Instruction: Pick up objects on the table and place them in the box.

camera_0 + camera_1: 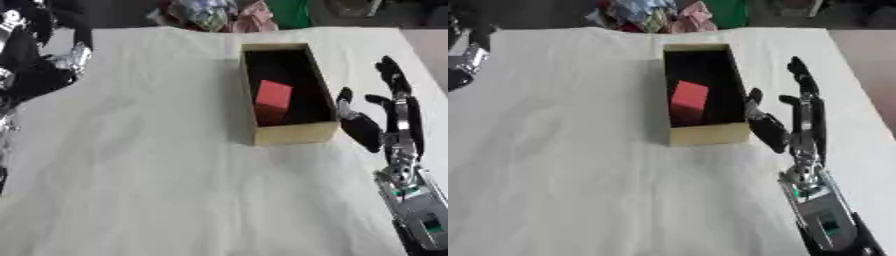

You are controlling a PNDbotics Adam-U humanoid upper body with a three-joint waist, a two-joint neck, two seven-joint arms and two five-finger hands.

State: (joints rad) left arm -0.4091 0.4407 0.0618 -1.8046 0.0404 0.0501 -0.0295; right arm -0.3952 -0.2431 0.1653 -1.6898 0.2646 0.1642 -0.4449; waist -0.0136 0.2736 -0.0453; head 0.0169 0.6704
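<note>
Red block point(273, 97) sits inside the cardboard box point(296, 133), centre of the frame, leaning against the dark interior. The right robot hand point(802, 117) lies just right of the box, fingers straight and spread, holding nothing. The left robot hand point(44, 60) shows in the upper left corner; whether it is open, I cannot tell. No loose item shows on the white surface point(157, 190), so the sensible move looks like lifting the right robot hand well clear of the box wall without nudging it.

Table point(157, 175) under wrinkled white cloth point(131, 125); open cardboard box point(293, 134) stands on it right of centre, bright clutter point(219, 15) at far edge.
</note>
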